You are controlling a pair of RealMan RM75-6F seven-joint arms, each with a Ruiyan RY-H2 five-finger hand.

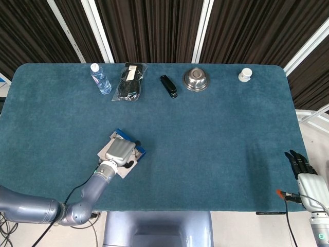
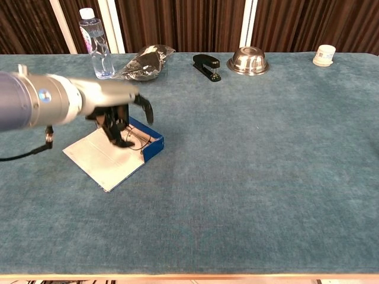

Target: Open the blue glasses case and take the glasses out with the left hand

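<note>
Left hand (image 2: 118,115) hung over the open blue case (image 2: 146,141), fingers curled toward the glasses (image 2: 135,139); grip unclear to me. A snagged frame could drag the case.

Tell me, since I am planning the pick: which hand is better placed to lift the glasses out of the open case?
Left. The left hand hovers right over the open blue case with the glasses. The right hand sits off the table's right edge.

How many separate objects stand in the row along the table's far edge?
5, left to right: water bottle, black bagged item, stapler, metal bowl, small white jar. None looks hidden.
</note>
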